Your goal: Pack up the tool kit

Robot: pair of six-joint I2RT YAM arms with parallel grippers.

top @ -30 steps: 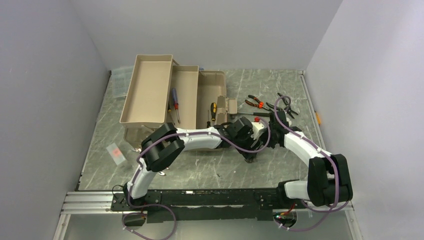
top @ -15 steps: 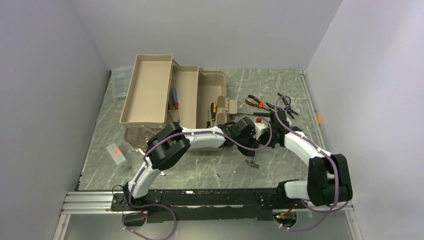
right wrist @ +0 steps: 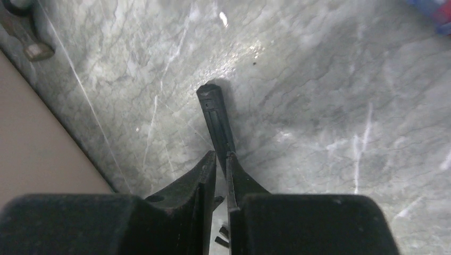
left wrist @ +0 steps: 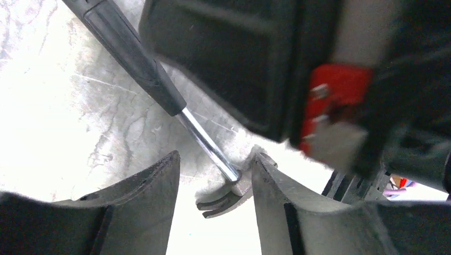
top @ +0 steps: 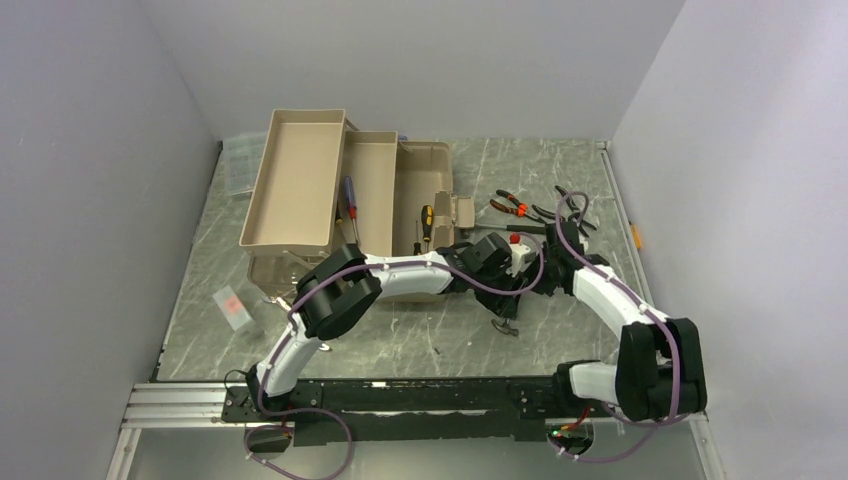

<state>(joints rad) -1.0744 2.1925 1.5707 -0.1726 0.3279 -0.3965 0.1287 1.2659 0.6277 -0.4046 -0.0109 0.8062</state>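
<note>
Top external: fixed, high behind arm bases, looks down, far, covers whole marble table point(top: 420, 340). Left wrist: faces down, very near hammer point(left wrist: 207, 146) head. Right wrist: faces down, near, along handle. All three share hammer.

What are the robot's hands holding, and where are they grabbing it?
The right gripper pinches the hammer by its black handle. The left gripper stands open around its shaft, gripping nothing.

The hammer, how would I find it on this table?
Find the big tan toolbox on the marble table. Just off its near right corner is the hammer: black grip, shiny steel neck, forked head, no orange like the pliers.
</note>
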